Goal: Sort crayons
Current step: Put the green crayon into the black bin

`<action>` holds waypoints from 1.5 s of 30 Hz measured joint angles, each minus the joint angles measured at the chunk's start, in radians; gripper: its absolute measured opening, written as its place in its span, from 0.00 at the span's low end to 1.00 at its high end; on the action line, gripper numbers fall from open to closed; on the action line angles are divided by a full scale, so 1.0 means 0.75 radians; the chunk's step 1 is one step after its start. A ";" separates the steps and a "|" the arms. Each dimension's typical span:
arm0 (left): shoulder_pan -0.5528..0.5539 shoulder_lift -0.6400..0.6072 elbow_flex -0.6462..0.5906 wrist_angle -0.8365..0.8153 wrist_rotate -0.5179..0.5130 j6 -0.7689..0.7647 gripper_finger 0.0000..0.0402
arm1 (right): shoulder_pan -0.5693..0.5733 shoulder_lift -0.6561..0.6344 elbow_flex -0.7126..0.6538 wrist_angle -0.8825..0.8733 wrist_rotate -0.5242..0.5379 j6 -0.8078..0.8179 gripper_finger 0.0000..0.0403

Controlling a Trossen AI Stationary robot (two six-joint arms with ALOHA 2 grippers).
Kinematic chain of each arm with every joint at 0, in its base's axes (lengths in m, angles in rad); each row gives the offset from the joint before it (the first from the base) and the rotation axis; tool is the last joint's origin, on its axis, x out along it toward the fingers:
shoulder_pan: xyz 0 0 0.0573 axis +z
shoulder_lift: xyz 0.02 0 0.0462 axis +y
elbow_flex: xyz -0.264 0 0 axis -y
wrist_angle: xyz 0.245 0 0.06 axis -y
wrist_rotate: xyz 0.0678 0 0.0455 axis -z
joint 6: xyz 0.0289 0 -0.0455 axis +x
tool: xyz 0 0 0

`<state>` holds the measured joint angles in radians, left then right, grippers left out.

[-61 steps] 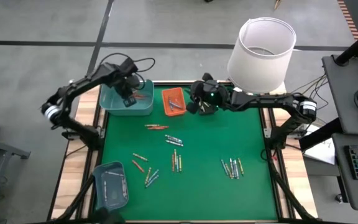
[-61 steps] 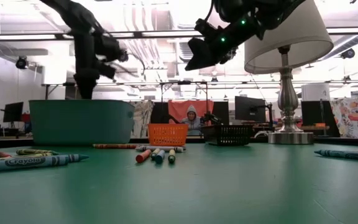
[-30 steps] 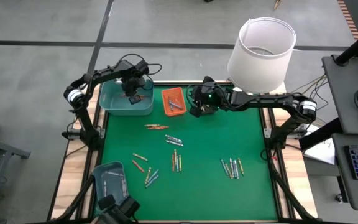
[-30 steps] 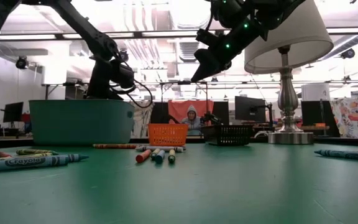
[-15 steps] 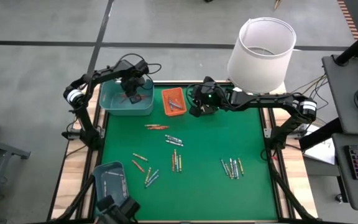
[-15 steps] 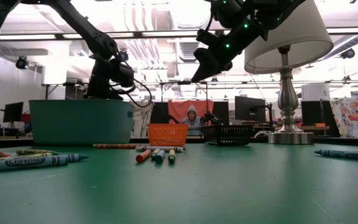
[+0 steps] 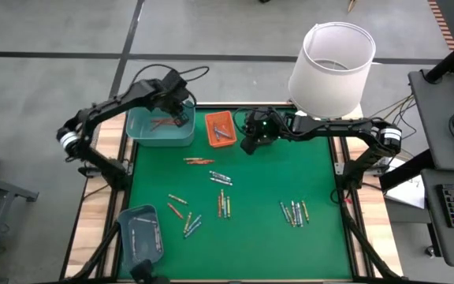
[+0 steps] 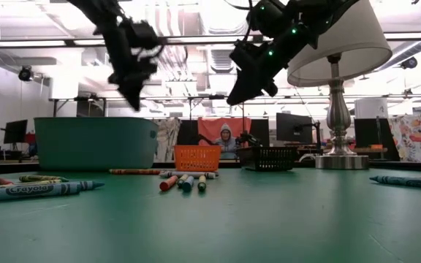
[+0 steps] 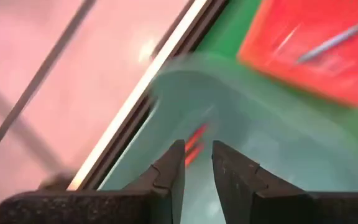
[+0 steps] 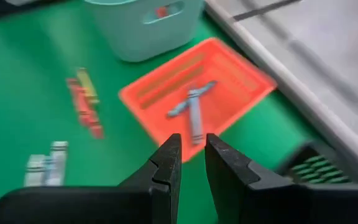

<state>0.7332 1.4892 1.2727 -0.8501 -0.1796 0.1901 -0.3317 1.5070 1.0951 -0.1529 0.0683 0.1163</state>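
Left gripper [image 7: 181, 113] above the teal bin [image 7: 142, 130] at the far left corner of the green mat [image 7: 314, 173]; jaws parted by a narrow gap, nothing between them in the left wrist view. Red crayons [image 7: 162, 123] lying in that bin, directly under the jaws.

Right gripper [image 7: 250, 146] hanging just beside the orange tray [image 7: 210, 120], on the side toward the lamp [image 7: 331, 59]; jaws likewise a slit apart and empty in the right wrist view. Grey-blue crayons [image 10: 193, 107] already in the tray.

Loose crayons spread over the mat, well apart from both grippers: a reddish pair [image 7: 198, 161] nearest, long axis running left to right; a pale cluster [image 7: 220, 178] just beyond it, lying much the same way; mixed groups [image 7: 186, 214] toward the near left; another group [image 7: 294, 211] at near right, long axes running roughly near to far.

Judged: reddish pair about midway between the arms, reachable by either; jaws to be turned across the left-right axis before descent. Near-right group clearly the right arm's.
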 joint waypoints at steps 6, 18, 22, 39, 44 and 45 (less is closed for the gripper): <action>-0.133 -0.203 -0.161 0.351 0.230 0.000 0.16 | 0.006 0.001 -0.002 -0.117 -0.324 0.267 0.15; -0.457 -0.375 -0.394 0.860 0.232 -0.044 0.16 | 0.215 0.002 -0.003 -0.935 -0.681 0.645 0.15; -0.525 -0.351 -0.395 0.888 0.232 -0.043 0.16 | 0.324 0.002 -0.004 -1.241 -0.676 0.829 0.15; -0.716 -0.314 -0.397 0.887 0.229 -0.097 0.16 | 0.843 0.002 -0.133 -1.418 -0.603 1.292 0.10; -0.766 -0.314 -0.397 0.886 0.225 -0.135 0.16 | 0.913 0.001 -0.205 -1.384 -0.442 1.382 0.09; -0.773 -0.314 -0.397 0.885 0.222 -0.138 0.16 | 0.918 0.000 -0.215 -1.368 -0.435 1.391 0.10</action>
<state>0.1532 1.2537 0.9752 -0.1863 -0.0128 0.0867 0.3565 1.5071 0.9340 -1.1787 -0.2576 1.1593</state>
